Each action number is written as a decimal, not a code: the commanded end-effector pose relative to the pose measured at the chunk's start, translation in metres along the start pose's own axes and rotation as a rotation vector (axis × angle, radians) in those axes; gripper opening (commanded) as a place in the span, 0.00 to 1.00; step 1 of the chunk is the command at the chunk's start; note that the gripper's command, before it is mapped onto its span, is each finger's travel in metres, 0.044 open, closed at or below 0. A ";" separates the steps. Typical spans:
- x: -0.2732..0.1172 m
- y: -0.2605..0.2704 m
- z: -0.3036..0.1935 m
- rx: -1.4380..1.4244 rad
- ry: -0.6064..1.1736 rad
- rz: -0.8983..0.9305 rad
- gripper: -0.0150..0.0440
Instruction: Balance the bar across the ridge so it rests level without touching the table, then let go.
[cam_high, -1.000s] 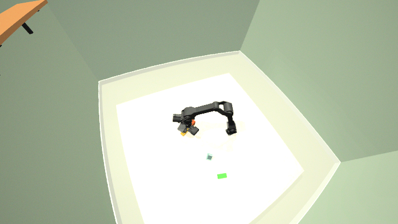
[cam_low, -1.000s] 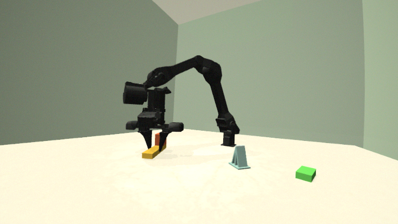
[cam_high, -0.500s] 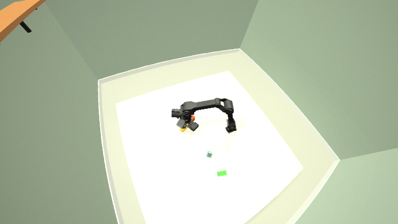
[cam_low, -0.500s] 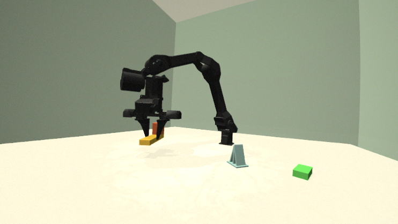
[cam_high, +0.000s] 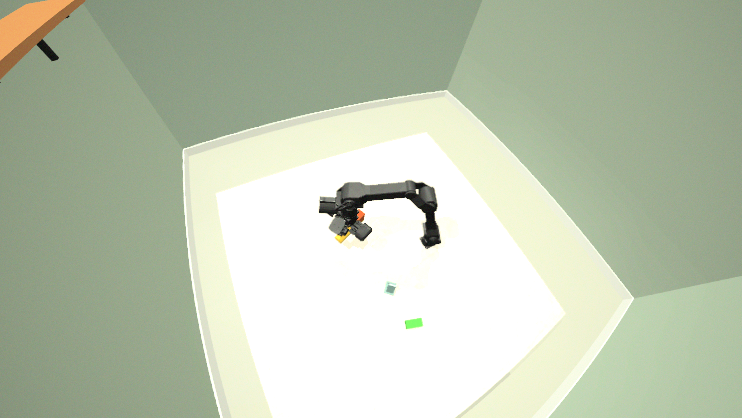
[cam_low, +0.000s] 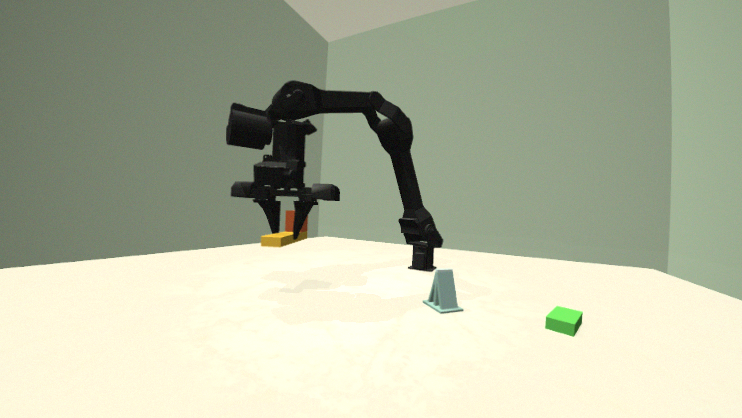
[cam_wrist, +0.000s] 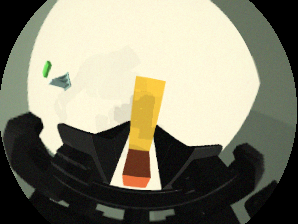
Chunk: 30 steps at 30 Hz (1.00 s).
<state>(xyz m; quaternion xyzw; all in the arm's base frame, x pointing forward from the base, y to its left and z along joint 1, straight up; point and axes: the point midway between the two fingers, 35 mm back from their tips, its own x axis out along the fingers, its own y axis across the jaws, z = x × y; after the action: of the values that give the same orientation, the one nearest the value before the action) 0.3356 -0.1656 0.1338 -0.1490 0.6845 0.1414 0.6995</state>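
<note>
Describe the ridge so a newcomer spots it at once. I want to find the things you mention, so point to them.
Find the black arm's foot (cam_high: 430, 241) (cam_low: 422, 259). On the pale table, between it and the green block (cam_high: 413, 323) (cam_low: 563, 320) (cam_wrist: 47, 69), stands the ridge (cam_high: 390, 288) (cam_low: 446, 290) (cam_wrist: 62, 81): small, grey-teal, narrowing upward from a flat base, unlike the plain low block.

The arm (cam_high: 386, 191) (cam_low: 346, 101) is matte black, with angular links and rounded joint housings. Gripper (cam_high: 351, 224) (cam_low: 286, 234) (cam_wrist: 142, 137): black, tapered fingers.

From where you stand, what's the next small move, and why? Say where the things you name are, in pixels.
Probably swing the raised bar (cam_high: 341, 237) (cam_low: 273, 240) (cam_wrist: 146, 100) toward the ridge (cam_high: 390, 288) (cam_low: 444, 290) (cam_wrist: 62, 81), keeping its height: the gripper (cam_high: 351, 230) (cam_low: 285, 234) (cam_wrist: 142, 131) is shut on it, off the table (cam_high: 321, 321) (cam_low: 332, 363) (cam_wrist: 200, 65), and the ridge stands well to one side.
</note>
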 end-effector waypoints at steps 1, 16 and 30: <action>-0.014 0.001 -0.001 -0.005 -0.003 -0.010 0.25; -0.028 0.023 0.014 -0.039 -0.004 -0.009 0.25; -0.029 0.069 0.044 -0.112 -0.007 -0.005 0.25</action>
<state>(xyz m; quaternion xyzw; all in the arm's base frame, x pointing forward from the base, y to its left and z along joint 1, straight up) 0.3466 -0.0962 0.1595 -0.1823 0.6765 0.1767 0.6913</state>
